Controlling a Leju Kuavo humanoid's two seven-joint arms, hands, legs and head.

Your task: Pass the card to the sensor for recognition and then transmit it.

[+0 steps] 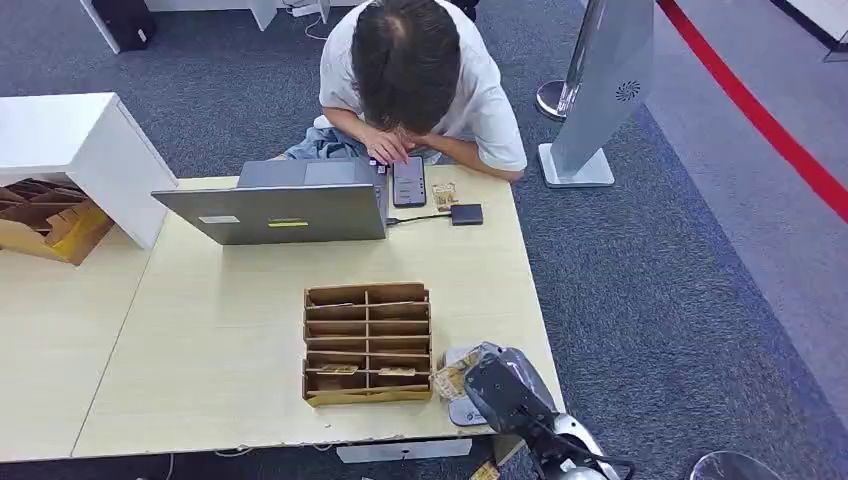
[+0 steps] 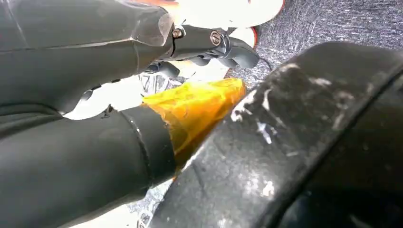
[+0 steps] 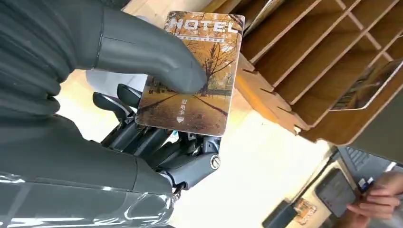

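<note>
Already your right hand (image 3: 142, 118) pinches the hotel card (image 3: 195, 76) between thumb and fingers (image 3: 142, 137), face outward, likely for the sensor (image 1: 462, 400) beside the wooden rack (image 1: 368, 342). Left hand (image 2: 95, 118): can't tell its fingers' state.

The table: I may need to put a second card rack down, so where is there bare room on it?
The widest bare patch of the table lies left of the wooden card rack, in front of the laptop. A narrower strip runs between laptop and rack. The right front corner is crowded: the right hand holds the hotel card beside the rack.
</note>
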